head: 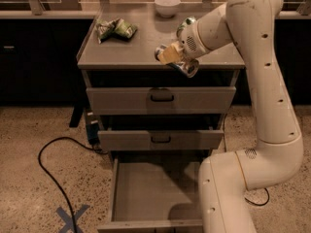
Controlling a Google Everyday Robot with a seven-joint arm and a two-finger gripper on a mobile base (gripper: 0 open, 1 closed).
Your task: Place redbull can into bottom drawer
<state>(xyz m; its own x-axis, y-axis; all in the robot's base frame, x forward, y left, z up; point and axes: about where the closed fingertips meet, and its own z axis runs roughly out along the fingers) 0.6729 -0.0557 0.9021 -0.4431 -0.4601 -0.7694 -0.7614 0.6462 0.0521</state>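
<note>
My gripper [170,57] is over the front edge of the cabinet top [126,52], right of the middle. It is shut on the redbull can [185,68], a slim silvery can held tilted on its side, lifted off the top. The bottom drawer [146,188] is pulled open below, well under the gripper, and its grey floor is bare. My own arm covers the drawer's right part.
A green can [187,22] stands behind my wrist. A crumpled green snack bag [115,29] lies at the top's left and a white bowl [167,6] at the back. Two upper drawers [160,100] are almost shut. A black cable [53,174] and blue tape cross [72,216] are on the floor.
</note>
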